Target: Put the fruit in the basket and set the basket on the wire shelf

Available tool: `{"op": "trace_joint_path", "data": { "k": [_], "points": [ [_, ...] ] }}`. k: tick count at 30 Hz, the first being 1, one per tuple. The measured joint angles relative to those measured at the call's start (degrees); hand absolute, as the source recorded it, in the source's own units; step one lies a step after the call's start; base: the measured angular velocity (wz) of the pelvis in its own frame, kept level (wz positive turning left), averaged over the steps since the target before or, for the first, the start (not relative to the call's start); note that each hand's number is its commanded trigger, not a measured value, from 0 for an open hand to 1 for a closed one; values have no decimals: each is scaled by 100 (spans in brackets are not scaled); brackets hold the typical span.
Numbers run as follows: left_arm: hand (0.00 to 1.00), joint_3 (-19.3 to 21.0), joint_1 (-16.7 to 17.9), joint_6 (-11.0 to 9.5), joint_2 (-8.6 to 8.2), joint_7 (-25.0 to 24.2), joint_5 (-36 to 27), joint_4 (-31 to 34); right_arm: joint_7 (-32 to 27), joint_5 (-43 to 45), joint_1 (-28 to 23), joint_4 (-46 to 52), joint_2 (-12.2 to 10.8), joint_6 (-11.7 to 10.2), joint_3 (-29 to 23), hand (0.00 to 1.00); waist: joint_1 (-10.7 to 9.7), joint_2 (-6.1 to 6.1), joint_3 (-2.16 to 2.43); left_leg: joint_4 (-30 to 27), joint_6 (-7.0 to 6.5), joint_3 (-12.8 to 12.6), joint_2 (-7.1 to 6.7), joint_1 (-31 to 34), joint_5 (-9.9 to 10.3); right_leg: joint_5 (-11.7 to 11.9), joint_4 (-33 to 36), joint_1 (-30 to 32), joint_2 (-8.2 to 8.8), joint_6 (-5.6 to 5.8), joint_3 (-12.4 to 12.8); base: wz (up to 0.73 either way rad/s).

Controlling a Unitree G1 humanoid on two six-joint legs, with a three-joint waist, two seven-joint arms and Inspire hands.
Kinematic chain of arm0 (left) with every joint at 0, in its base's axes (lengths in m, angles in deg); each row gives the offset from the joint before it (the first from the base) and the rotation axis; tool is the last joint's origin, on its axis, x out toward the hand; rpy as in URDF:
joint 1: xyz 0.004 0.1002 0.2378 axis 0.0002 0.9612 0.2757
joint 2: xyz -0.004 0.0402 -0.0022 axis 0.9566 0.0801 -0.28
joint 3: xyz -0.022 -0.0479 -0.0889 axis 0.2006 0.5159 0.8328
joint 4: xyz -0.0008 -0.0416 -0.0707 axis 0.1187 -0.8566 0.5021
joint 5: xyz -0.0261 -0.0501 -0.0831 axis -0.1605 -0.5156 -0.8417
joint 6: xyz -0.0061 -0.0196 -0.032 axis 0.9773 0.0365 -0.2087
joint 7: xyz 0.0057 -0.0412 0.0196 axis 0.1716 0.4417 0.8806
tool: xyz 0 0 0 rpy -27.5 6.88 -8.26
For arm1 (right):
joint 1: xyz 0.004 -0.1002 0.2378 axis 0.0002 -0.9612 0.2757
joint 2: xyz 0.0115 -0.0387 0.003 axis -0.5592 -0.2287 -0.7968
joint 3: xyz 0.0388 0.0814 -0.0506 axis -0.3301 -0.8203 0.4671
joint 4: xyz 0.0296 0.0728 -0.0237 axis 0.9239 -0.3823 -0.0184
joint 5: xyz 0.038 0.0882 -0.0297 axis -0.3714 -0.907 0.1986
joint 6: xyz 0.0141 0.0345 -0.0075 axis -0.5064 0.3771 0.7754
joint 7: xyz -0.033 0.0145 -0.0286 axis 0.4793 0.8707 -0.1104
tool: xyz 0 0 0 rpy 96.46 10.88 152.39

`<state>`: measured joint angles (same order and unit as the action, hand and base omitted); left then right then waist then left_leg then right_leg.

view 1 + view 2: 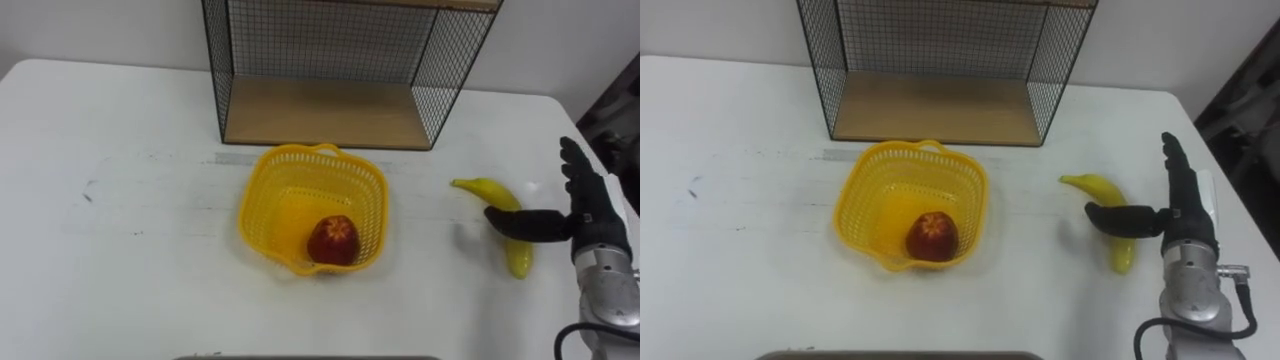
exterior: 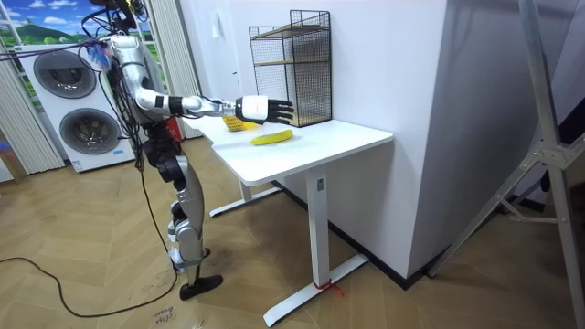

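the right robot hand [image 1: 592,215] hovers released, fingers [image 1: 578,170] straight, thumb stretched over the banana [image 1: 488,190], which lies on the counter [image 1: 120,250] just to its left, long axis roughly along the fingers.

We see white counter [image 1: 120,250], faint grey scuff [image 1: 90,190] on its left part. In room view, counter stands on white legs against white wall [image 2: 384,64]. We note two washing machines [image 2: 69,78] at room view's left, one above other. Wood floor [image 2: 411,292], herringbone pattern. Grey metal stand [image 2: 547,137] at room view's right edge.
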<state>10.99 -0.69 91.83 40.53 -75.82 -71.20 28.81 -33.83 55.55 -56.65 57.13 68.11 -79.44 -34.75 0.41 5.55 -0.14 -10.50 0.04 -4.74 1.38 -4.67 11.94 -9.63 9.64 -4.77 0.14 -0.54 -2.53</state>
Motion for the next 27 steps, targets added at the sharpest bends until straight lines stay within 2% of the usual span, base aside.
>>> {"op": "trace_joint_path", "data": {
  "k": [6, 11, 19, 27],
  "points": [
    [0, 5, -47, 52, 4, -141, 6, -7, 520, -43, 296, -585, 6, 50, 13, 0, 8, 6, -2, -26, 0, 11, 0, 6, 0, 0, -1, -9, 6, 0, -33, 2],
    [0, 116, -51, 59, 19, -221, 4, -14, 831, -228, 551, -1115, 106, 101, 12, 0, 9, 7, -3, -60, 1, 49, -2, 12, 1, 0, -1, -27, 11, -1, -69, 3],
    [0, 135, -39, 107, 45, -330, 4, -20, 1010, -228, 645, -1428, 145, 116, 10, 0, 21, 7, 1, -76, 0, 75, -10, 20, 1, -4, -6, -24, 16, -1, -82, 1],
    [0, 130, -73, 247, 45, -340, 1, -20, 1064, -227, 859, -1721, 153, 149, 7, 0, -4, 2, 10, -88, 0, 89, -14, 38, 0, -4, 1, -49, 18, -1, -85, 0]
  ]
}}
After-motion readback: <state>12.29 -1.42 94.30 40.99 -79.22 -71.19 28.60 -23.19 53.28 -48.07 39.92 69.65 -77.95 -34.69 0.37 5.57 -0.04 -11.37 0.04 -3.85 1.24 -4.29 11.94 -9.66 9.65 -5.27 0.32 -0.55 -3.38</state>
